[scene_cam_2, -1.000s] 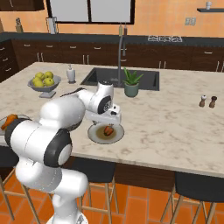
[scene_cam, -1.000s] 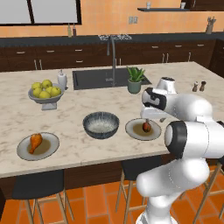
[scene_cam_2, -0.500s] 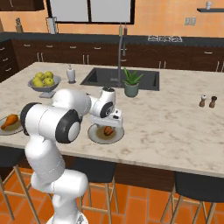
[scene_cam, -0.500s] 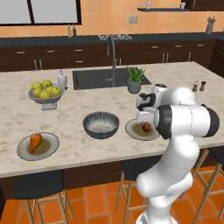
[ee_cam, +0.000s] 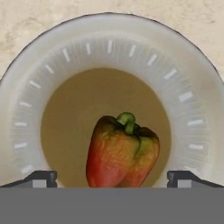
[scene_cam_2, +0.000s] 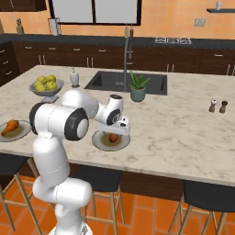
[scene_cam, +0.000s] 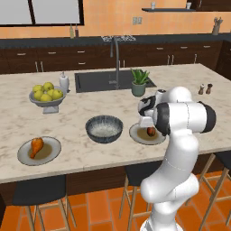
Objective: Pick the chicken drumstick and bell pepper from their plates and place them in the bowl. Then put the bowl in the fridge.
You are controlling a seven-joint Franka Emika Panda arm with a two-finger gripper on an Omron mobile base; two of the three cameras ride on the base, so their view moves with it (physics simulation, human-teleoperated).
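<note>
The dark red bell pepper point(ee_cam: 122, 151) lies on its grey plate point(ee_cam: 109, 39) near the counter's front edge, right of the bowl point(scene_cam: 104, 128). My gripper point(ee_cam: 112, 179) hangs open just above it, one fingertip point(ee_cam: 41, 177) on each side of the pepper, apart from it. From the sides, the gripper point(scene_cam: 148, 123) point(scene_cam_2: 120, 131) points down over the pepper point(scene_cam: 151, 131) point(scene_cam_2: 113, 137). The chicken drumstick point(scene_cam: 36, 145) point(scene_cam_2: 10, 125) rests on the other plate point(scene_cam: 49, 153) at the far left. The bowl holds nothing. The fridge is out of view.
A grey footed bowl of yellow fruits point(scene_cam: 46, 94) and a white bottle point(scene_cam: 64, 82) stand at the back left. The sink point(scene_cam: 97, 80) with its faucet and a potted plant point(scene_cam: 139, 82) lie behind the plates. Salt and pepper shakers point(scene_cam: 204, 89) stand at the right.
The arm has swung its elbow round and brought the hand lower and closer over the pepper's plate. The jaws stay wide. Nothing on the counter has moved.
</note>
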